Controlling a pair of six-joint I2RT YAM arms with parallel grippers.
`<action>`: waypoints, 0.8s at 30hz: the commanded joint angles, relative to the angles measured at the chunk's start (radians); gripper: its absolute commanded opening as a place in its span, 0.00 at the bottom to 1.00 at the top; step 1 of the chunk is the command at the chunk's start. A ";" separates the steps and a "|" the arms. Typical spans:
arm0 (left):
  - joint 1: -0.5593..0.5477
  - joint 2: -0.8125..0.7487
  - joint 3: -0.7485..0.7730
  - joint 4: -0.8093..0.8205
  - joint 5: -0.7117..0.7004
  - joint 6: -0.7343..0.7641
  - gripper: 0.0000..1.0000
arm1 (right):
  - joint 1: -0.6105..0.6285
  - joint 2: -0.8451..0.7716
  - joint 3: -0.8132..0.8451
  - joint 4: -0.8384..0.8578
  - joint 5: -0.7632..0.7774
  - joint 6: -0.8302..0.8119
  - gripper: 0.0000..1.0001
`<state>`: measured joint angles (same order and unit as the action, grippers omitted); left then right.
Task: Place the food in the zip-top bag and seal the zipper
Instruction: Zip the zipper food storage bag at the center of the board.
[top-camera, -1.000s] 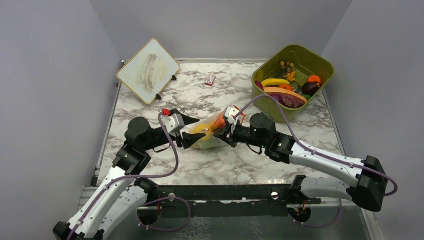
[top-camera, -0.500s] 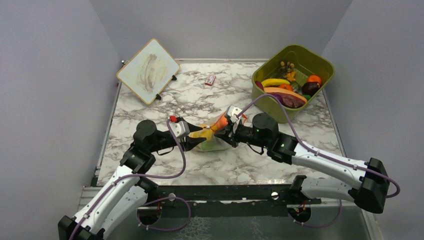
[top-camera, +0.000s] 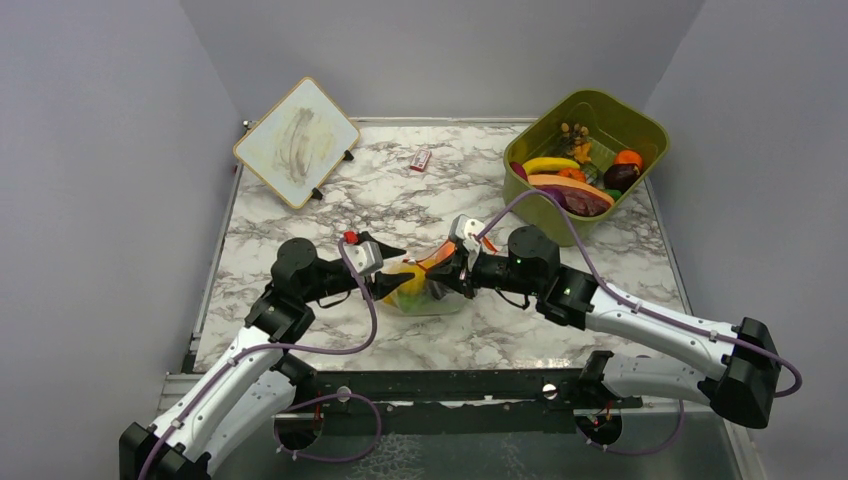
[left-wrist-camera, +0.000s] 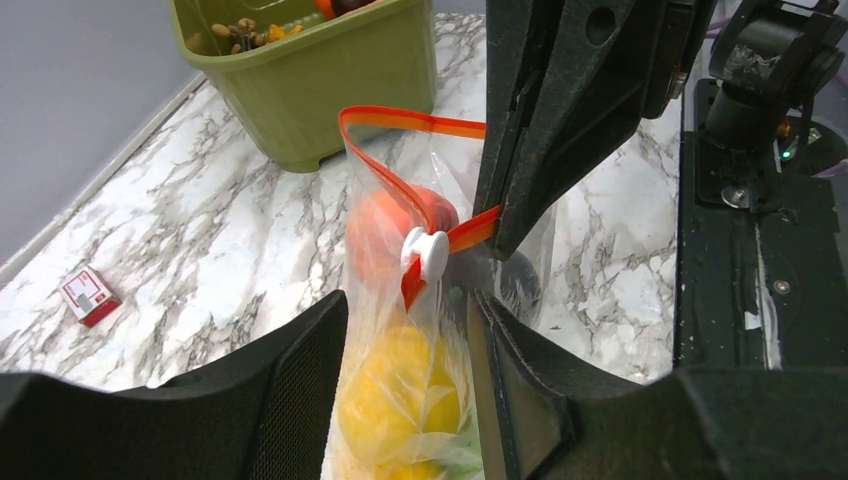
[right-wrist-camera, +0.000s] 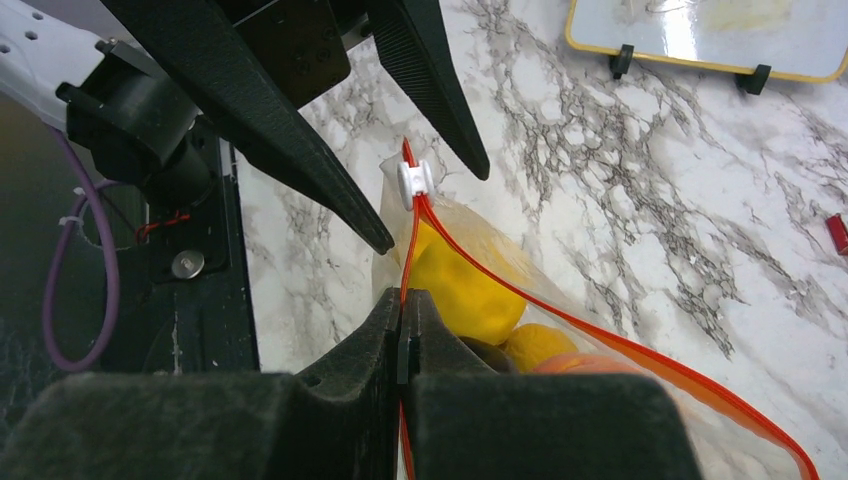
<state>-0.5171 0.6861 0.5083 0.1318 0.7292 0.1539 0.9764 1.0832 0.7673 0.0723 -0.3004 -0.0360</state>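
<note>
Right gripper (right-wrist-camera: 403, 305) pinches the zipper (left-wrist-camera: 420, 120) tight; left gripper (left-wrist-camera: 405, 320) gapes wide, straddling the white slider (left-wrist-camera: 428, 250). The zip-top bag (top-camera: 430, 295), holding yellow and orange food (left-wrist-camera: 400, 390), sits between them, well apart from the olive-green tub (top-camera: 590, 120).

Clear thin plastic film, glossy, creased: zip-top bag (left-wrist-camera: 440, 165). Smooth orange-red plastic strip: zipper (left-wrist-camera: 415, 121), with white plastic slider (left-wrist-camera: 427, 252). Yellow and orange plastic, smooth, shiny through film: food (left-wrist-camera: 400, 385). Matt black plastic, fine mesh texture on inner face: left gripper (left-wrist-camera: 400, 330) fingers (left-wrist-camera: 300, 400). Same matt black, faintly grainy: right gripper (right-wrist-camera: 402, 305) fingers (right-wrist-camera: 340, 400). White marble look, grey veins, smooth, low sheen: table (left-wrist-camera: 230, 250). Olive-green plastic, semi-gloss: tub (left-wrist-camera: 320, 85), far right.
</note>
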 joint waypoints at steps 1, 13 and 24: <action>-0.002 -0.018 -0.010 0.013 -0.024 0.037 0.47 | 0.008 0.004 0.012 0.060 -0.050 -0.019 0.01; -0.002 -0.089 -0.033 0.040 0.030 0.031 0.00 | 0.007 -0.025 0.059 -0.034 -0.095 -0.065 0.35; -0.001 -0.094 -0.042 0.040 0.072 0.035 0.00 | 0.007 0.000 0.124 -0.030 -0.141 -0.198 0.45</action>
<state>-0.5175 0.6060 0.4751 0.1345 0.7486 0.1761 0.9764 1.0626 0.8333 0.0452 -0.4084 -0.1459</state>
